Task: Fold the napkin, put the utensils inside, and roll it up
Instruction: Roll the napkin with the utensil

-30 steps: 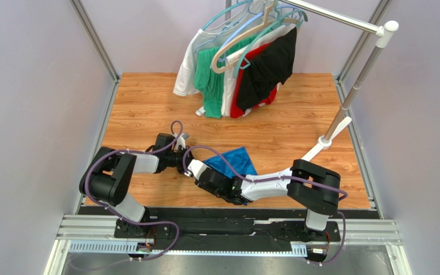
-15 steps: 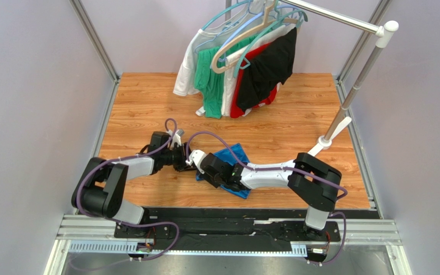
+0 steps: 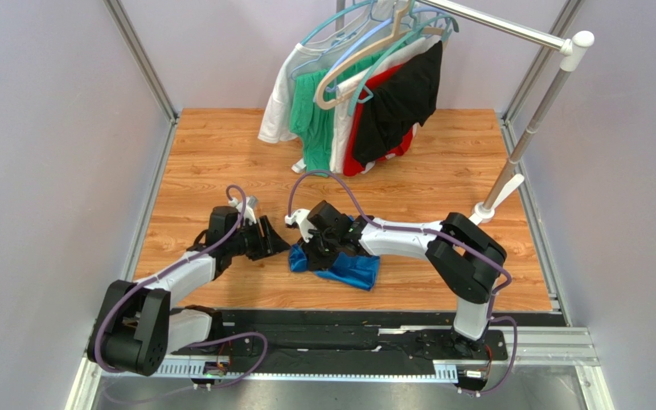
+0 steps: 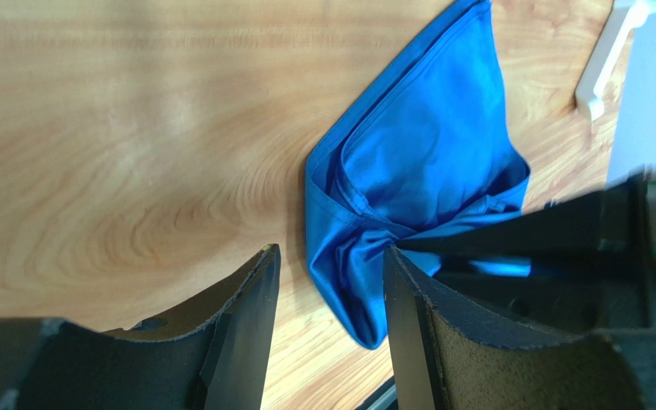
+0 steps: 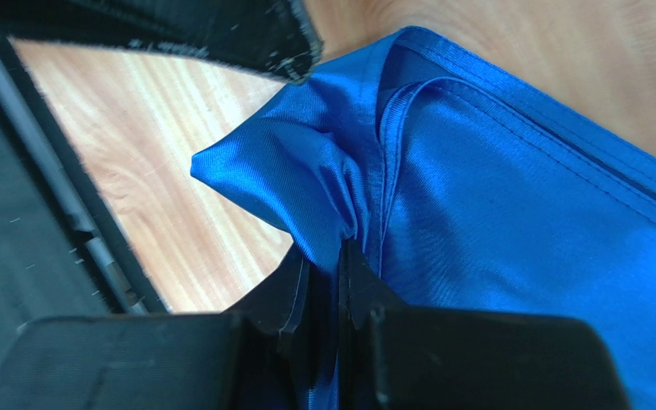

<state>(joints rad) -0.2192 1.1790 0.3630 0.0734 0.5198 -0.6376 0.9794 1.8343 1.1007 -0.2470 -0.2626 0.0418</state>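
The napkin (image 3: 350,270) is a shiny royal-blue cloth, bunched and partly folded on the wooden table (image 3: 220,154). My right gripper (image 3: 308,249) is shut on a pinched fold at its left corner. In the right wrist view the right gripper (image 5: 330,253) has both fingers pressed on the napkin (image 5: 511,213). My left gripper (image 3: 278,245) stands open just left of the cloth and holds nothing. In the left wrist view the napkin (image 4: 425,154) lies ahead of the left gripper (image 4: 330,251), its lowest corner reaching between the fingertips. No utensils are in view.
A clothes rack (image 3: 524,137) stands at the back right with green, white, red and black garments (image 3: 357,102) on hangers. Its white foot (image 3: 477,224) rests on the table, right of the right arm; the white foot (image 4: 601,73) also shows in the left wrist view. A metal rail (image 3: 340,342) runs along the near edge.
The left gripper opened and drew back to the left. The right gripper shut on the napkin's corner and turned.
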